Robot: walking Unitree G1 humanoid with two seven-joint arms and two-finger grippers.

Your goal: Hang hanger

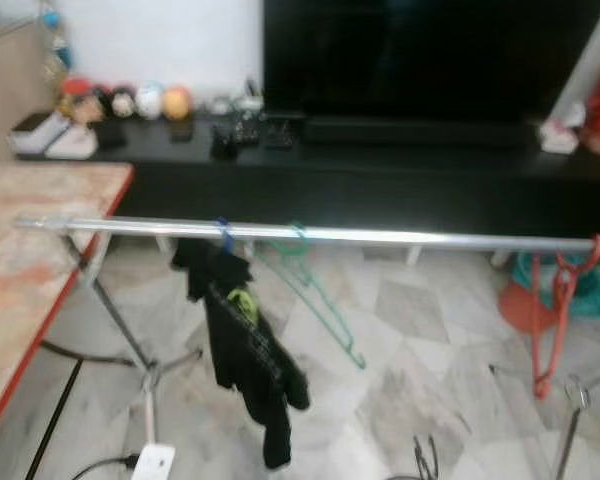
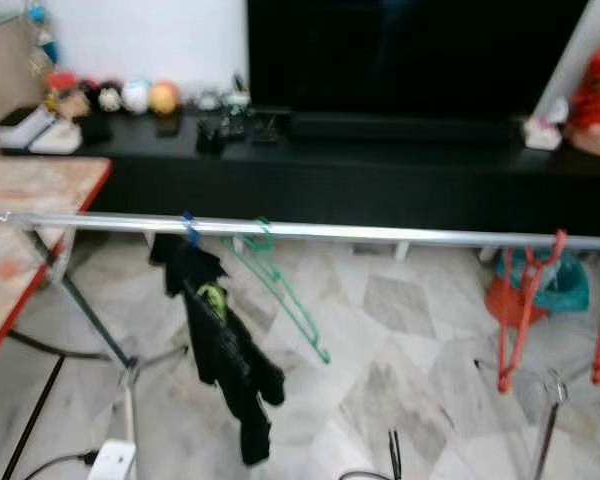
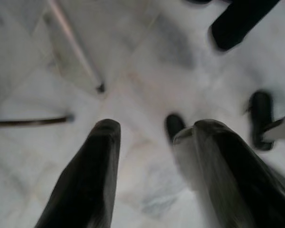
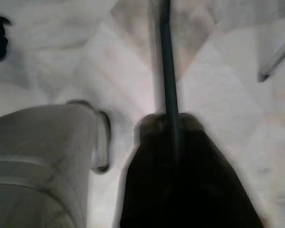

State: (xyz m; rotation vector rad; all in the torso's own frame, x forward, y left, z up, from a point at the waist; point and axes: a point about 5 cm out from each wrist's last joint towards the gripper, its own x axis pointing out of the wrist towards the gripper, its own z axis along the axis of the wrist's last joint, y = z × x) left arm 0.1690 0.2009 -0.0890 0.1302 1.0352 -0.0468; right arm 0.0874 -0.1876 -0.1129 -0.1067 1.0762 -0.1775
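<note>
You have a thin, shiny metal rail (image 1: 380,236) running straight across the view on splayed tubular legs (image 1: 130,345), above a glossy grey-veined marble floor (image 1: 420,340). On it hang a slim green wire hanger (image 1: 315,290), empty and tilted, a blue hook (image 1: 224,236) carrying a limp black garment (image 1: 242,350), and red plastic hangers (image 1: 555,310) at the right end. The long stretch of rail between green and red is bare. At the left, a red-edged, marble-patterned bench (image 1: 30,270) crowds the rail's end. Your left tool (image 3: 154,137) points down at the floor, its blunt black fingers (image 3: 92,175) parted and holding nothing. Your right tool (image 4: 123,133) also points down; a thin dark rod (image 4: 167,71) crosses its dark finger (image 4: 180,180), and you cannot tell whether it is clenched.
</note>
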